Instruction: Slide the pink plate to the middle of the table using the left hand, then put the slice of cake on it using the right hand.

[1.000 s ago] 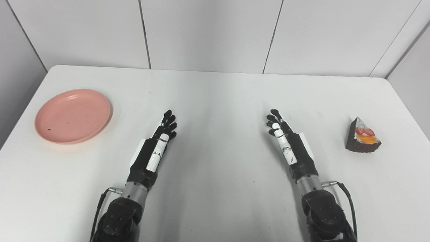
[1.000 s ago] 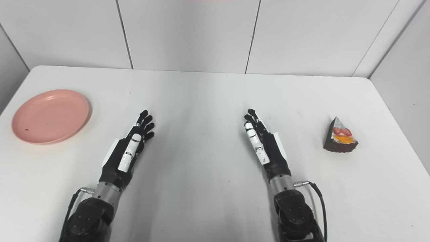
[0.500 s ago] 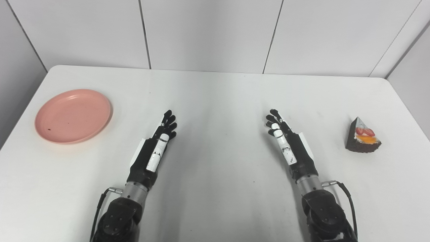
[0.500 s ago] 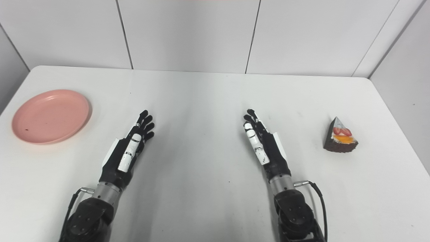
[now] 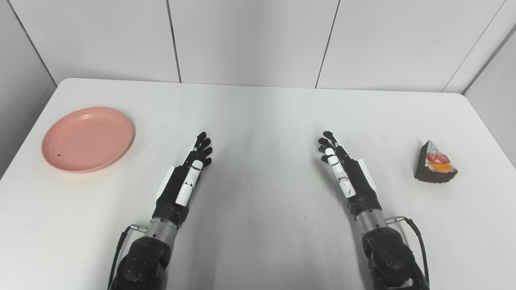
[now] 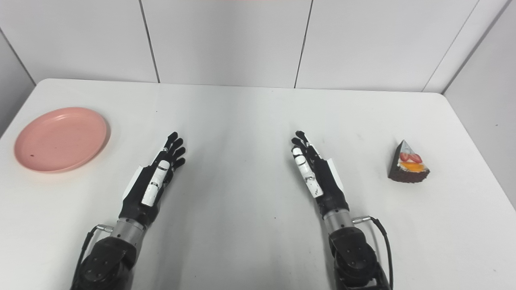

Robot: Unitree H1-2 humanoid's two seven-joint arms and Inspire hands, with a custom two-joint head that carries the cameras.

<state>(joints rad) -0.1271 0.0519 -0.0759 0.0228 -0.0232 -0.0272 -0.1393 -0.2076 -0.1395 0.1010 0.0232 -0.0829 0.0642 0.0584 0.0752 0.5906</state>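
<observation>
Pink plate sits near the table's left edge.

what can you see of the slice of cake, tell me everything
The slice of cake is a wedge with dark brown, chocolate-looking sides and a pale top that carries red strawberry pieces and an orange fruit slice. It sits flat and upright on the white table near the right edge, its narrow tip pointing toward the back wall. It looks whole and untouched. Nothing rests on or against it; the right robot hand lies open well to its left, apart from it.
</observation>
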